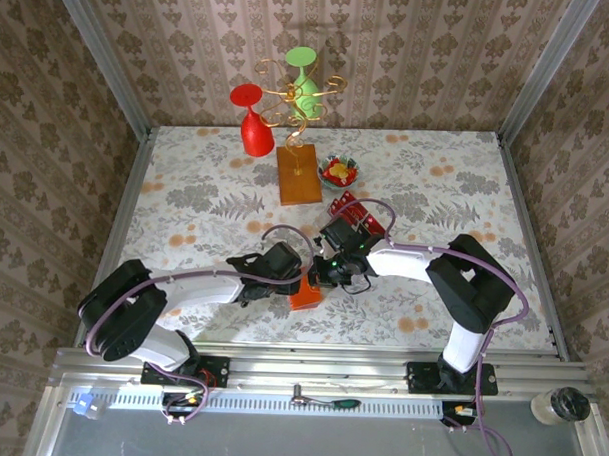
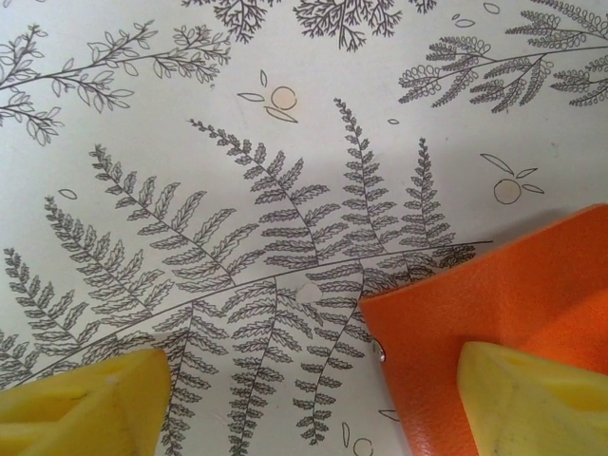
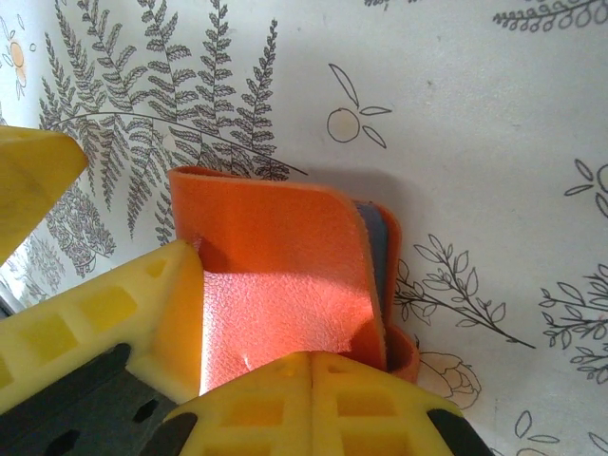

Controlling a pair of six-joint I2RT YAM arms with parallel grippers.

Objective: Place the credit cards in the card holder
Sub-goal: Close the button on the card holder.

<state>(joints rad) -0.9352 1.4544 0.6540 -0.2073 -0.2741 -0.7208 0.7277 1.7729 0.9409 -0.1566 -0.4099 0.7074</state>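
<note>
My left pincer point(image 2: 304, 418) is hanging released, jaws wide. One yellow finger point(image 2: 532, 394) is sitting over a corner of the orange card holder point(image 2: 494, 294), the other over the fern-printed worktop point(image 2: 237, 142). The card holder is lying near the worktop's front edge, between both arms. My right pincer point(image 3: 312, 399) is sitting clenched at its flap; I cannot tell if it is pinching it. The red credit cards point(image 1: 357, 215) are lying just behind, apart.
</note>
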